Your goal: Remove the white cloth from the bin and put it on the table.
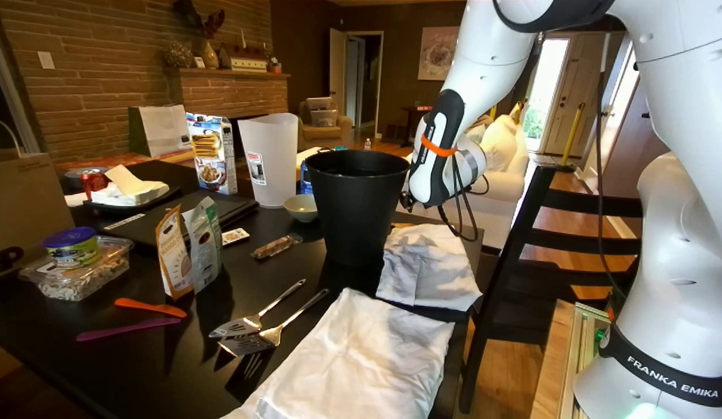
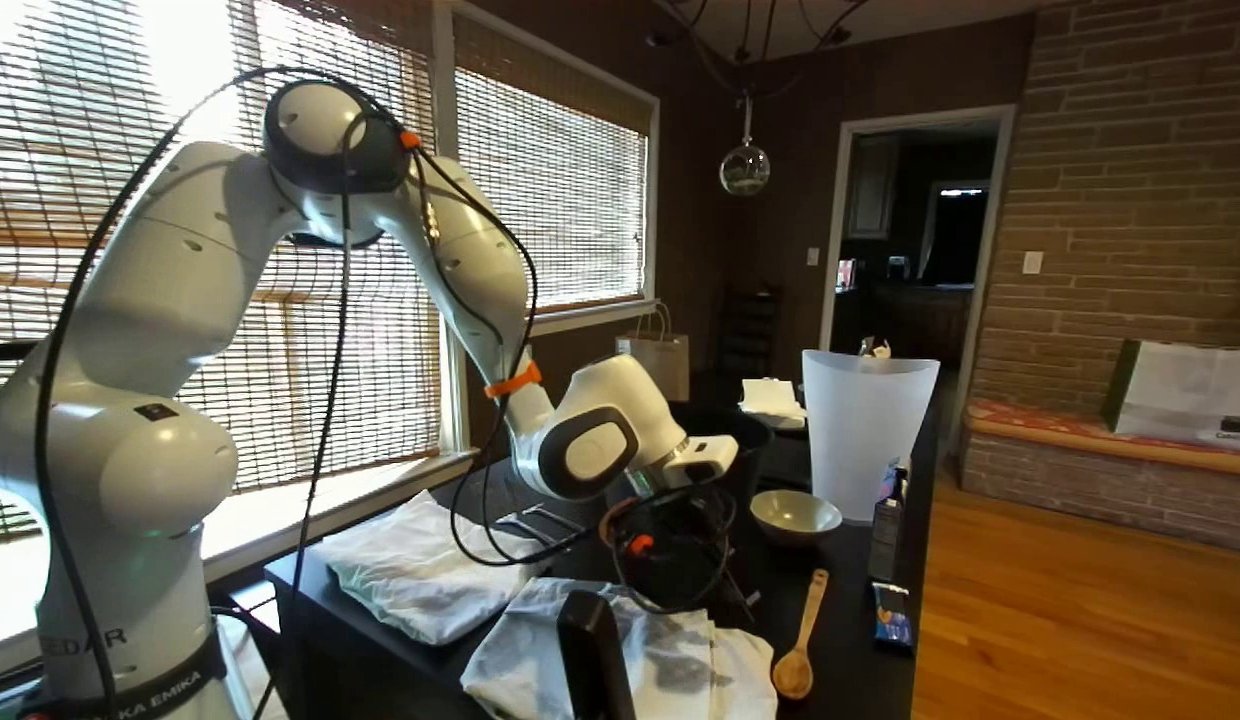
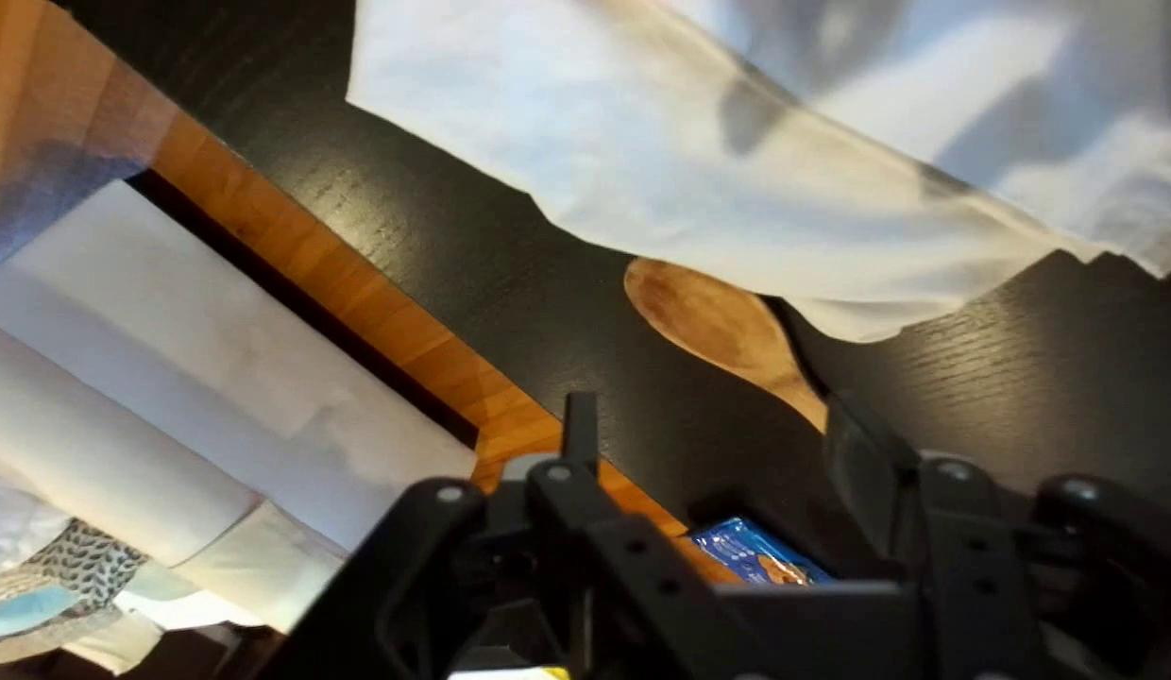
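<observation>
Tool, jaws parted; white cloth lower, near but apart, on table beside bin.

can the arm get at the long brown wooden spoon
Probably yes: the open black claw hangs empty nearby and the wooden spoon looks mostly uncovered, though the creased white cloth lies close to its broad end.

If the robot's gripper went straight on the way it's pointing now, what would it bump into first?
Probably the dark table, just beside the wooden spoon: in the wrist view, that patch shows between the open fingers. Depth is hard to judge, so one of them might touch the spoon first.
</observation>
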{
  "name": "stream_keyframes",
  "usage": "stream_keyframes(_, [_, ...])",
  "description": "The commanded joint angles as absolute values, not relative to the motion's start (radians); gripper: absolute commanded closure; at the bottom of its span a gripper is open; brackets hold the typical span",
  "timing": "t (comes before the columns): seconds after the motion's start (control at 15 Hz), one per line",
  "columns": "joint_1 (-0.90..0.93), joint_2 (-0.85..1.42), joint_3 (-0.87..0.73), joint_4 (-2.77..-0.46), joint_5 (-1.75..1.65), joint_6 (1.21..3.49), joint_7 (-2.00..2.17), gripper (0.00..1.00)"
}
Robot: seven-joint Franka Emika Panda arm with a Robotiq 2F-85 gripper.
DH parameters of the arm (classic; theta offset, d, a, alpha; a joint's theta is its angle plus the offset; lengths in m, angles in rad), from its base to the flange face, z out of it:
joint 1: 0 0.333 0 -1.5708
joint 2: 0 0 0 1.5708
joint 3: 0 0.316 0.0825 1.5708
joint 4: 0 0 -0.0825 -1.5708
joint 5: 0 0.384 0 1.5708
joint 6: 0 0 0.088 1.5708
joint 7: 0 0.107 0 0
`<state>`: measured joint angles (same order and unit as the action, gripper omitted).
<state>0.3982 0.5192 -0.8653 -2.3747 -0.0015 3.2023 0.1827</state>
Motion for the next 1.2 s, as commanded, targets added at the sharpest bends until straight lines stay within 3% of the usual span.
stream_keyframes(0.0, [0.544, 0.378, -1.021, -2.374, -0.053, 2.947, 0.126, 0.04])
stream_keyframes(0.13, [0.635, 0.342, -1.122, -2.348, -0.095, 2.803, 0.122, 0.00])
stream_keyframes(0.6, [0.922, 0.145, -1.367, -2.274, -0.208, 2.377, 0.111, 0.00])
stream_keyframes(1.13, [1.158, -0.068, -1.494, -2.201, -0.210, 2.186, 0.100, 0.00])
